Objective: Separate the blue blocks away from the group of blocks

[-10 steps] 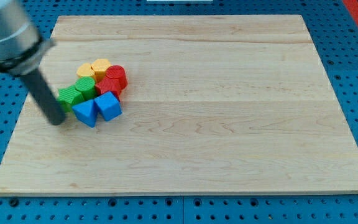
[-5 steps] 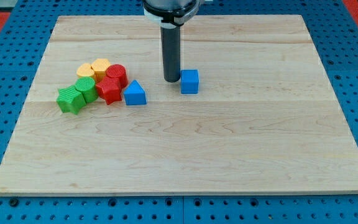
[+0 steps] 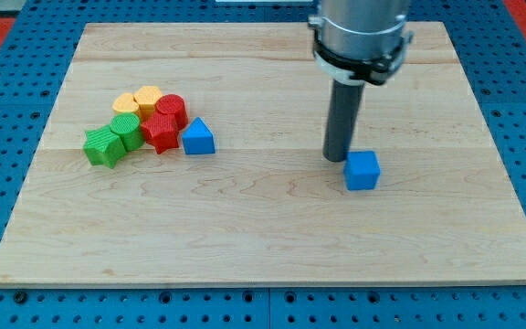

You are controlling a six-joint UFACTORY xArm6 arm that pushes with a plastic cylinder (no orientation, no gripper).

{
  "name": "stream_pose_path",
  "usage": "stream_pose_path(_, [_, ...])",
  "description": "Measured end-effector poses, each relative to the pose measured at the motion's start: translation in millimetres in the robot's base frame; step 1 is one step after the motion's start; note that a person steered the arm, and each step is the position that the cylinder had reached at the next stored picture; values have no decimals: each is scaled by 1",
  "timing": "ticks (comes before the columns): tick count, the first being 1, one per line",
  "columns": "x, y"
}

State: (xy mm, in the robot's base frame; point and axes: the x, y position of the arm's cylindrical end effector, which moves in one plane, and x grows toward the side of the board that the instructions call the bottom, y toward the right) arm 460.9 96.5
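At the bench's nine o'clock side sits the cluster: two green blocks, two yellow blocks, a red cylinder and a red star-like block. The blue triangular block rests at the cluster's four o'clock edge, just beside the red star-like block and perhaps touching it, so I judge it not yet separated. The blue cube lies well apart toward the bench's three o'clock side. My tip stands just at that cube's ten o'clock corner. I carry no fingers, only a rod, so nothing opens or clamps. The triangular block lies toward nine o'clock from my tip.
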Motion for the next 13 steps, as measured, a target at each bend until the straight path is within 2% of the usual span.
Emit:
stream_pose_path(2, [-11,27])
stream_pose_path(4, [55,34])
stream_pose_path(5, [44,34])
stream_pose_path(6, [52,-51])
stream_pose_path(7, [39,-143])
stream_pose_path(9, [-20,-228])
stream_pose_path(10, [-50,-159])
stream_pose_path(11, [-40,-109])
stream_pose_path(12, [-51,-61])
stream_pose_path(13, [-87,-62])
